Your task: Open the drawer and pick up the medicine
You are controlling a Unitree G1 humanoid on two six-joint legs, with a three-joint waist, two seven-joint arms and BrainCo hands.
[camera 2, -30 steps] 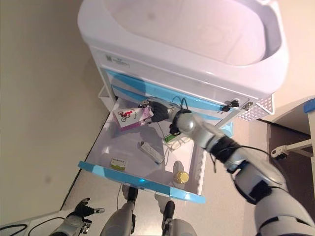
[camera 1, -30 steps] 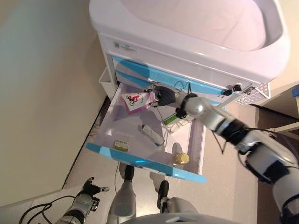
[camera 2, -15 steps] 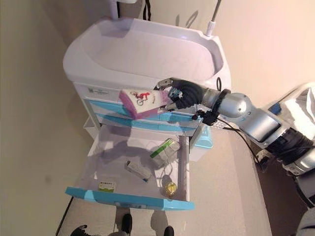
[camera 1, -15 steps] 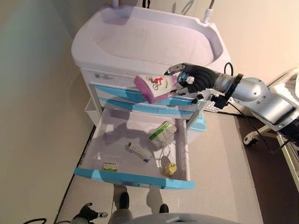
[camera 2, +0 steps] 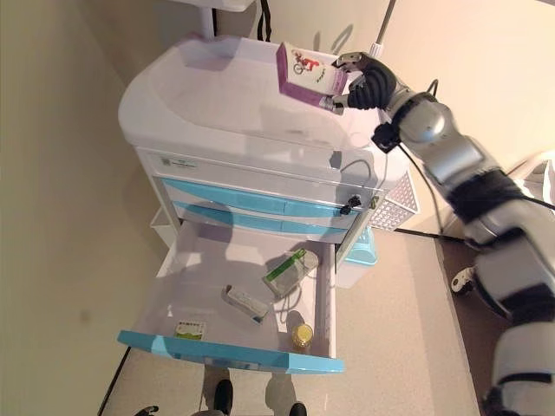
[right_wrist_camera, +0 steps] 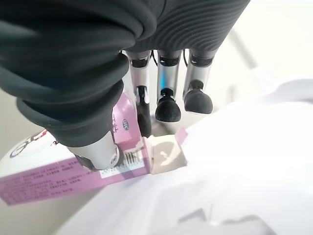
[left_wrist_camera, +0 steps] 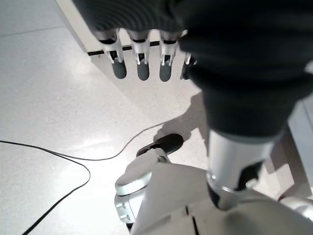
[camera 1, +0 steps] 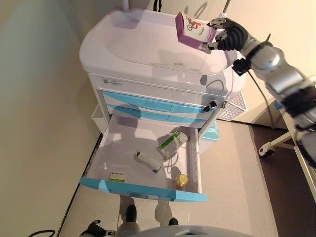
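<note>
A pink and white medicine box is pinched between the thumb and fingers of my right hand, high above the back right of the cart's white top tray. The right wrist view shows the thumb pressed on the box. The bottom drawer with a light blue front stands pulled open below. My left hand hangs low by the floor with straight fingers and holds nothing.
In the open drawer lie a green and white box, a small white box, a flat yellow-green packet and a yellow-capped bottle. A white mesh basket hangs on the cart's right side. A wall is on the left.
My right hand has carried the pink box from the drawer, up past the drawer fronts, to above the cart's top tray. The camera has shifted too.
</note>
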